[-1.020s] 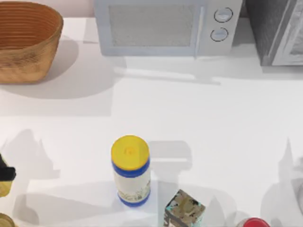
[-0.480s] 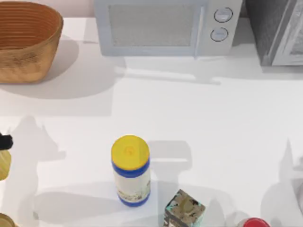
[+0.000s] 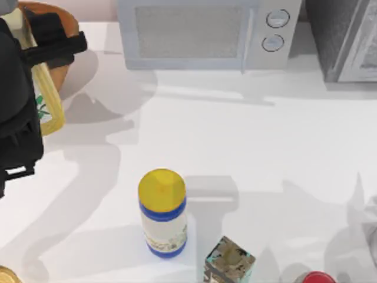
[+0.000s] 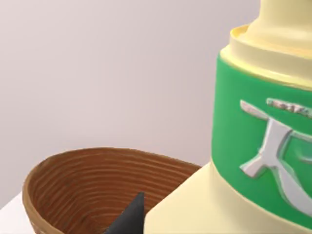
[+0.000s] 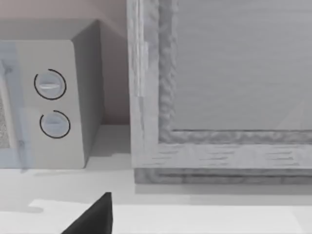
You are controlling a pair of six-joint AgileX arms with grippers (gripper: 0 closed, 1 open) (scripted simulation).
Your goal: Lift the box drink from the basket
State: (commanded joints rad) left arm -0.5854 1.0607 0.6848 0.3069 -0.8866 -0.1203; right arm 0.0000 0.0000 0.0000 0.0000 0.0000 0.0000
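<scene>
Box drink (image 3: 48, 97), pale yellow with a green band, now hangs clamped in the left gripper (image 3: 35, 71) above the basket (image 3: 56, 15) at the worktop's far-left corner, having just swung in, so it looks lifted clear.

Close to the lens, in the foreground, stands the box drink (image 4: 253, 146) - pale cream-yellow, with a broad green band bearing a silver-white mark, and a stepped cream shoulder narrowing above the band. Behind it, mid-frame, the basket (image 4: 83, 185) shows its open mouth and ribbed brown inner wall; the drink hides part of its rim. The left claw's dark pointed fingertip (image 4: 130, 218) juts in just beside the carton, in front of the basket. A sliver of white table (image 4: 9, 215) lies by the basket's rim - a plain pinkish-grey wall (image 4: 97, 68) fills the background.
</scene>
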